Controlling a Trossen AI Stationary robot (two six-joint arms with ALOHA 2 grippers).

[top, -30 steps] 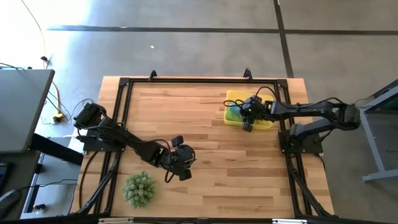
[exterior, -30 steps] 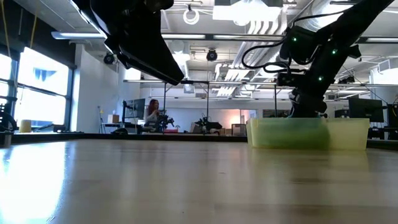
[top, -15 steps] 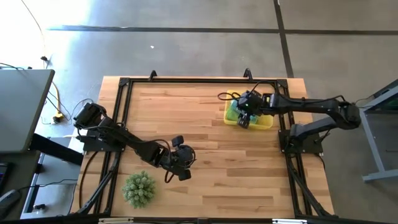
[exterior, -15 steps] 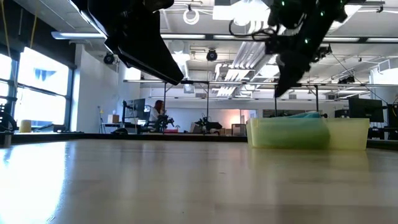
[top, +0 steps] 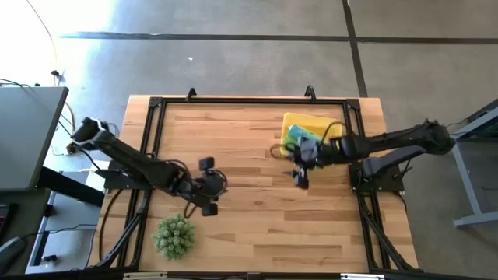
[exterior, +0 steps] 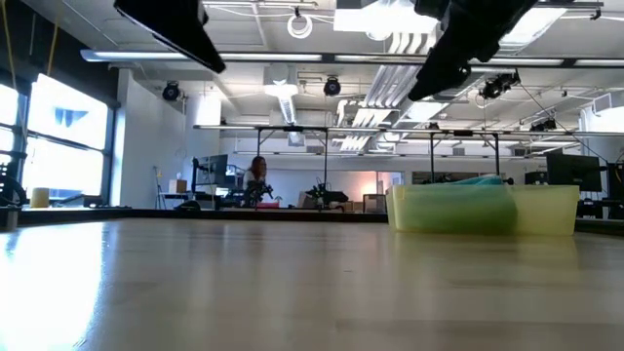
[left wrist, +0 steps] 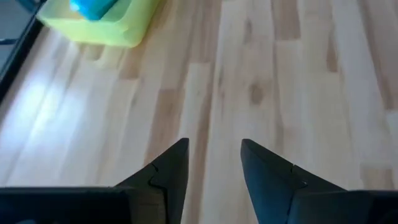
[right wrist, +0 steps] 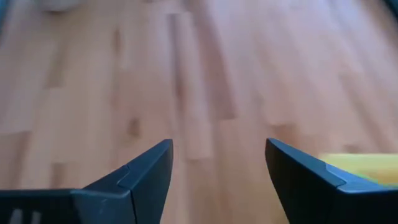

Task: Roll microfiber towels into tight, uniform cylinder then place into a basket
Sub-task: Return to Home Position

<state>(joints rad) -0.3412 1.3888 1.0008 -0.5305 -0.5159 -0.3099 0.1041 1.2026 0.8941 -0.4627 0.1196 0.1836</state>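
Observation:
The yellow basket (top: 319,128) stands at the far right of the table. A teal-blue towel (exterior: 478,180) lies on top in it, and lime-green towel (exterior: 453,208) shows through its wall. My right gripper (top: 298,177) hangs open above bare wood just near-left of the basket; in its wrist view (right wrist: 217,144) only table lies between the fingers. My left gripper (top: 212,187) hangs open over the near-left part of the table. Its wrist view (left wrist: 213,144) shows bare wood between the fingers, with the basket (left wrist: 118,28) and teal towel (left wrist: 93,7) far off.
A spiky green ball-shaped plant (top: 173,236) sits near the table's near-left corner, close to my left arm. A black frame (top: 156,105) runs along the table's edges. The wood between the two grippers is bare.
My right gripper has risen out of the basket and swung toward the table's near edge, off the basket's near-left corner. The teal towel stays in the basket. My left gripper has risen and drawn back toward the table's left edge.

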